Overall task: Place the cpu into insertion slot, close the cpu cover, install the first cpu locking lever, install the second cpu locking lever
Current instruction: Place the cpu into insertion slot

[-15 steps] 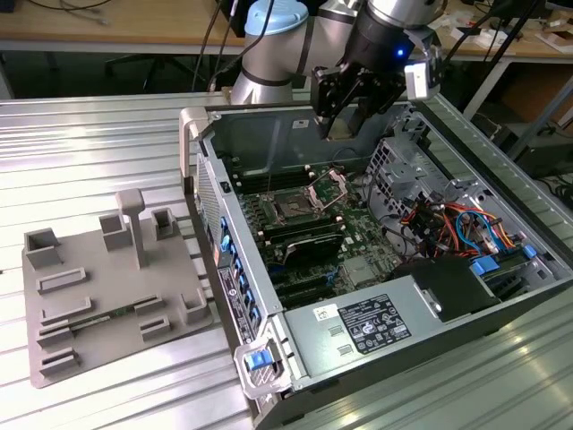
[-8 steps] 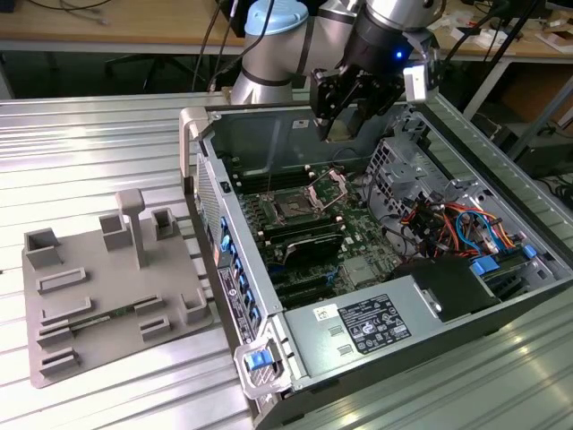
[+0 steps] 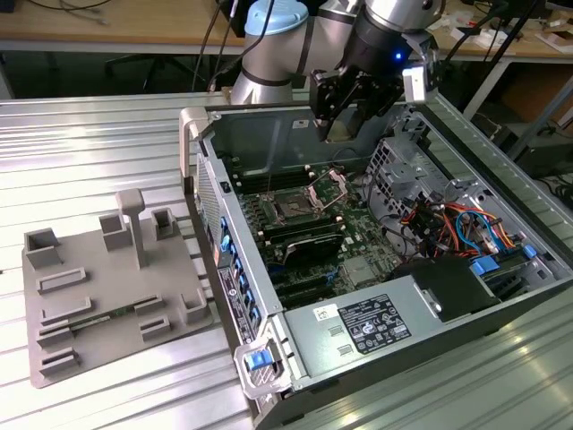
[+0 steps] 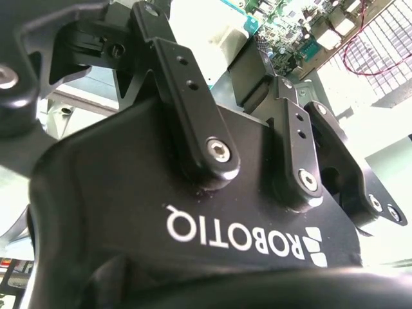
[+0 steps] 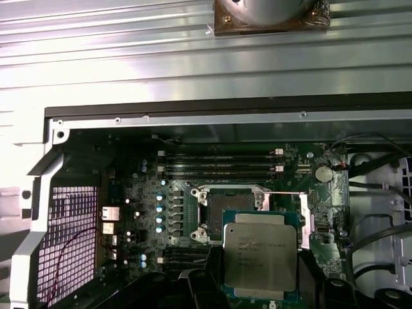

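In the first wrist view the cpu [image 5: 260, 254], a flat square chip with a silver-grey top, hangs between two black fingers [image 5: 214, 277] of my gripper [image 5: 261, 273], which is shut on it. Behind the chip lies the insertion slot [image 5: 219, 207], a dark square socket on the green board, partly hidden by the chip. In the exterior view my gripper [image 3: 338, 124] hovers with the cpu [image 3: 341, 133] inside the open computer case, above and beyond the insertion slot [image 3: 294, 209]. The cpu cover [image 3: 329, 186] stands tilted up, open, at the slot's far side.
Long black memory slots [image 3: 300, 237] run beside the socket. A drive cage with coloured cables [image 3: 448, 224] is on the exterior view's right, and a power supply [image 3: 376, 322] lies at the near end. A grey fixture plate [image 3: 107, 287] rests on the ribbed metal table outside the case.
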